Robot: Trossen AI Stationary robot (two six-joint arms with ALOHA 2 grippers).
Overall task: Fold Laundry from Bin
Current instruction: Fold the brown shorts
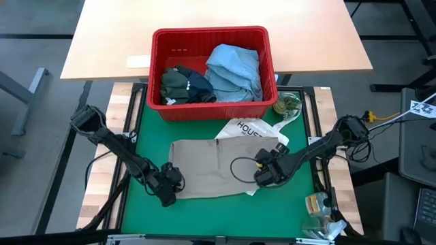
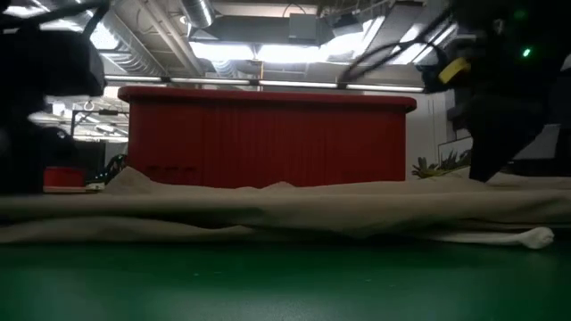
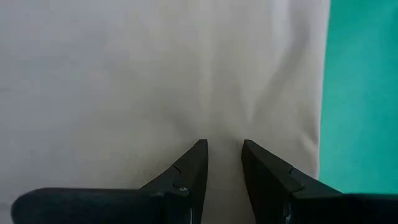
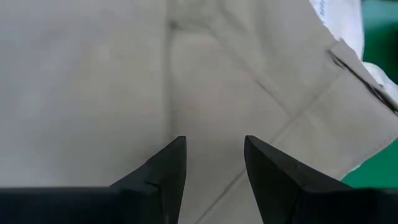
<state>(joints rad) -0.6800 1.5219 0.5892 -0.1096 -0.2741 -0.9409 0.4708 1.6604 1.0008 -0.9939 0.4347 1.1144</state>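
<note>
Beige garment [image 1: 211,167] lying spread flat on green mat [image 1: 218,218], near side of red bin [image 1: 211,68]. White tote bag [image 1: 248,129] peeking out under garment's far right edge. Left gripper [image 1: 167,187] sitting at garment's near left corner, jaws slightly apart, cloth puckering between fingertips [image 3: 199,152]. Right gripper [image 1: 267,170] hovering at garment's right edge, jaws apart over fabric. Bin holding light blue shirt [image 1: 235,71] on right, dark olive garment [image 1: 177,82] on left.

Beige garment [image 1: 211,167] on green mat [image 1: 204,218]
</note>
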